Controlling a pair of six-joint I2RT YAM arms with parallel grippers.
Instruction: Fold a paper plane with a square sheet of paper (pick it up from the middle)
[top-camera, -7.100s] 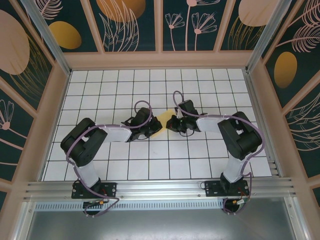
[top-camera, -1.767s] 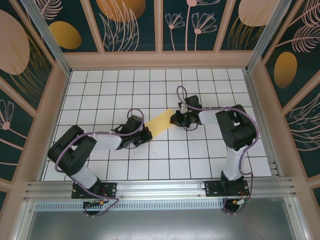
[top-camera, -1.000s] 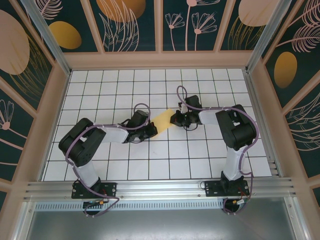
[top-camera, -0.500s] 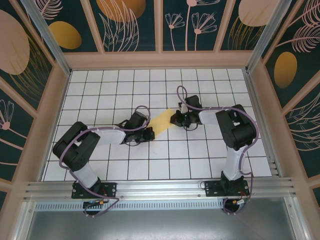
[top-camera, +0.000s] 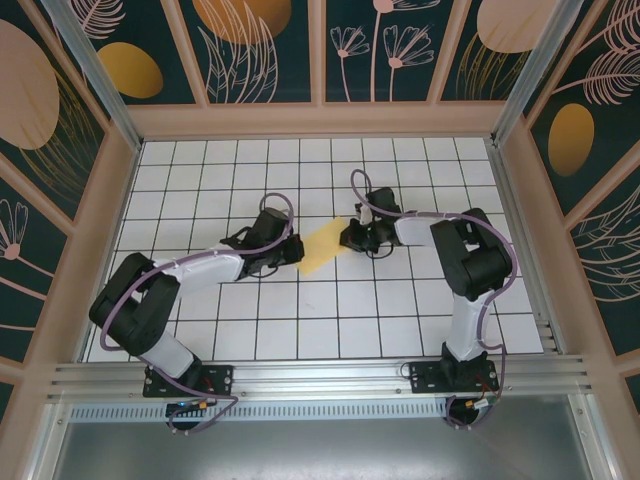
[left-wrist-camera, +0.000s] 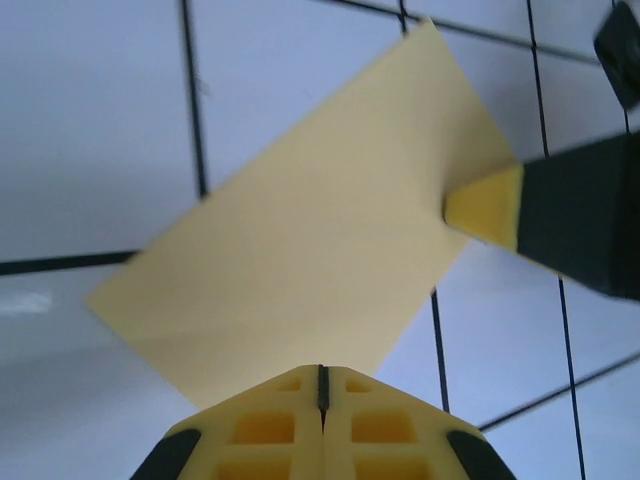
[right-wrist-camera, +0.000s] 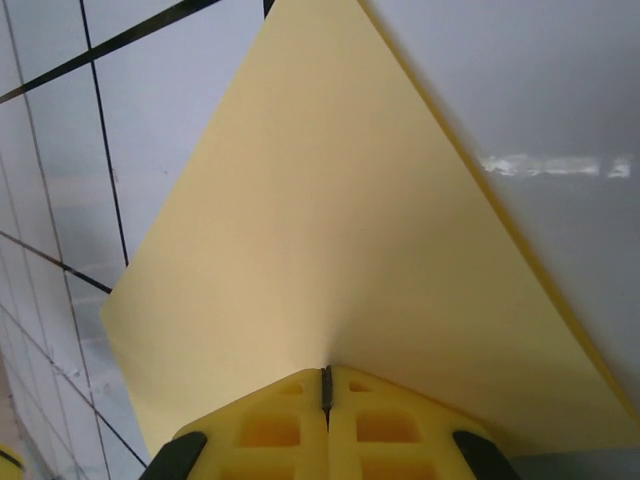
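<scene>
The yellow sheet of paper (top-camera: 322, 247) lies folded into a rectangle on the white grid tiles at mid-table, between the two arms. My left gripper (top-camera: 297, 250) is at its left end. In the left wrist view the jaws (left-wrist-camera: 322, 372) are closed tight, with their tips resting over the near edge of the flat paper (left-wrist-camera: 320, 230). My right gripper (top-camera: 347, 238) is at the sheet's right end. Its jaws (right-wrist-camera: 325, 372) are shut and press on top of the paper (right-wrist-camera: 330, 230), which lies flat. The right gripper's yellow fingertip (left-wrist-camera: 490, 205) sits on the paper's far corner.
White grid tiles (top-camera: 330, 330) surround the paper on all sides. Peach-framed dark walls (top-camera: 320, 118) with painted ovals enclose the table. A metal rail (top-camera: 320, 378) runs along the near edge by the arm bases.
My left gripper has moved a little to the left and risen slightly. The right gripper has shifted a little and come down at the paper's right end.
</scene>
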